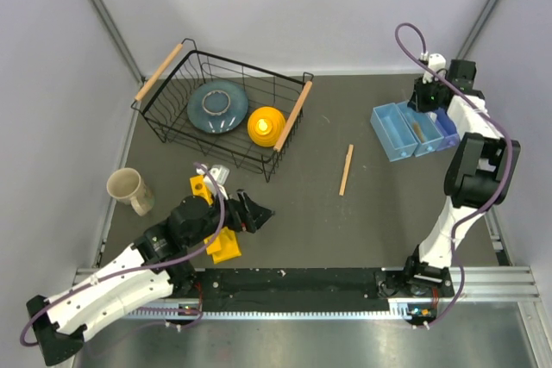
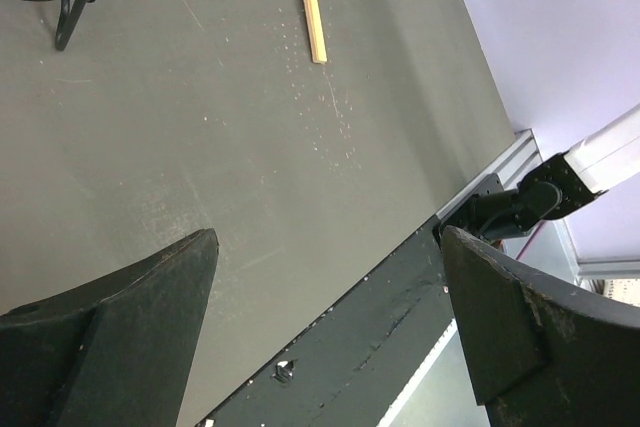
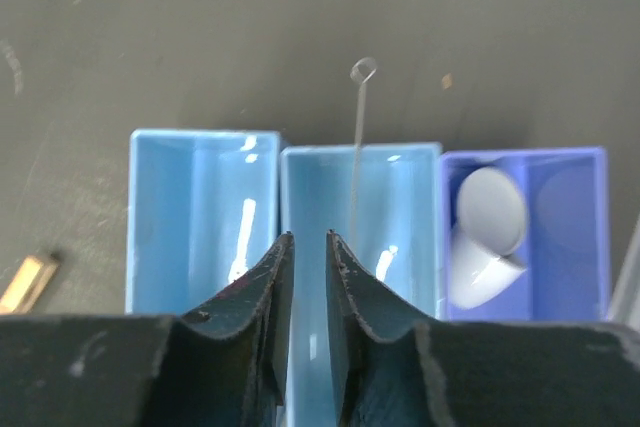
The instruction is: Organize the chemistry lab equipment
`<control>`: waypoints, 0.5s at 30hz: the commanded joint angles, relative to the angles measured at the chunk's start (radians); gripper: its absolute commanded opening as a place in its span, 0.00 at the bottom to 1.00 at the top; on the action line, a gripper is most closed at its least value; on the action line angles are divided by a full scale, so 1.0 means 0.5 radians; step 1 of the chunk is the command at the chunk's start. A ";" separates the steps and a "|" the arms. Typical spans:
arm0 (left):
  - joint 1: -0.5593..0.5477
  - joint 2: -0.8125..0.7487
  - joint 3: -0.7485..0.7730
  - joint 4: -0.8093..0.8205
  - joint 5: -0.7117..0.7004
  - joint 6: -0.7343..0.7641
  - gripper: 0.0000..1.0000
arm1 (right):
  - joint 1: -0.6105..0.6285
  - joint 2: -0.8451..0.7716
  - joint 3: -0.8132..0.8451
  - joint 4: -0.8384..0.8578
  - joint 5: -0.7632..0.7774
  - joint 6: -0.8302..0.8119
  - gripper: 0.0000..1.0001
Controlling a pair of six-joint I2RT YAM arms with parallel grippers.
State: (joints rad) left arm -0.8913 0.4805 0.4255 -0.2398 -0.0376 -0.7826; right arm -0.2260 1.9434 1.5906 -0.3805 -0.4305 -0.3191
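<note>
Right gripper (image 3: pixel 310 237), fingers a sliver apart, hangs above the middle bin (image 3: pixel 400 162); brush's wire handle just ahead, overhanging the far rim. Left gripper (image 2: pixel 328 237) gapes over open table (image 2: pixel 250 147).

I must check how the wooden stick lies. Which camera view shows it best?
The top external view: the wooden stick lies whole on the table, between the basket and the blue bins. The left wrist view cuts off one end; the right wrist view shows only a tip at its left edge.
</note>
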 commanded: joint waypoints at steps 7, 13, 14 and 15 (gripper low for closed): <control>0.000 0.324 0.189 0.124 0.222 0.013 0.99 | -0.020 -0.646 -0.508 0.046 -0.719 0.165 0.36; -0.095 0.680 0.428 0.114 0.241 0.092 0.99 | -0.020 -0.953 -0.831 0.052 -1.007 0.340 0.45; -0.119 0.775 0.465 0.099 0.192 0.105 0.99 | -0.020 -0.993 -0.898 0.049 -1.029 0.353 0.47; -0.174 0.827 0.547 0.084 0.158 0.135 0.99 | -0.020 -1.027 -0.935 0.052 -1.068 0.377 0.51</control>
State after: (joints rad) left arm -0.9222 0.8062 0.5793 -0.2321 0.0662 -0.7673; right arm -0.2310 1.5230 1.1961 -0.3820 -0.8200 -0.1970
